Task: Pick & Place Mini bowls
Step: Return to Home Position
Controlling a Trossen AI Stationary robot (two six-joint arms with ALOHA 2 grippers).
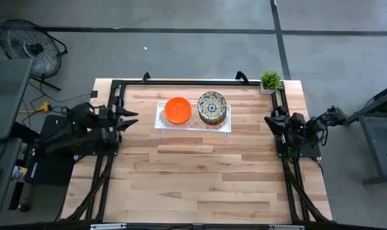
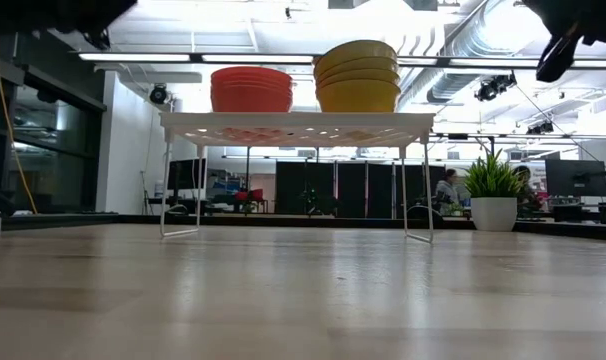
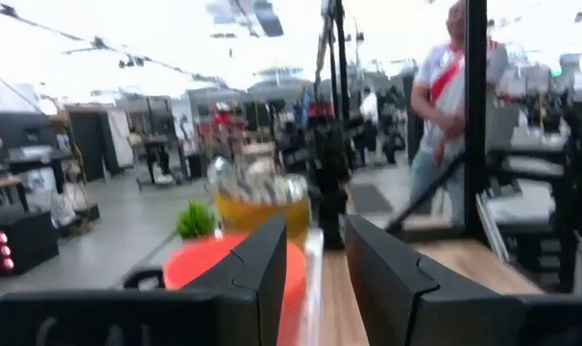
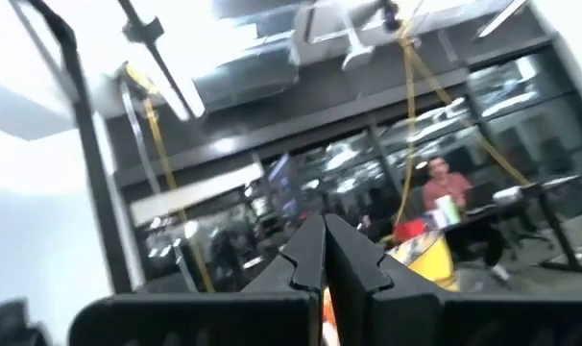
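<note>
Step in hand: bring both arms home. By my reading the placing is done, since no bowl lies loose on the counter.
Mini bowls: an orange stack and a patterned stack sit side by side on the white shelf, at the far middle of the counter. The low view shows a small gap between the two stacks.
Left end effector: it is at the counter's left edge, level with the shelf and pointing at it. Its fingers are apart and there is nothing between them.
Right end effector: it is at the right edge and also faces the shelf. Its fingers are pressed together and it carries nothing.
How to do it well: pull each arm straight away from the shelf before you fold it. The left tip is the nearer of the two, and a sideways swing could catch a shelf leg and topple the stacks. Move slowly and watch the overhead view.
Surface: pale wood planks in a black frame — flat and dry-looking.
Room: a potted plant stands at the far right corner, close to the right arm's path. A fan sits on the concrete floor off the left side. A person stands beyond the counter — keep the arms inside the frame.
</note>
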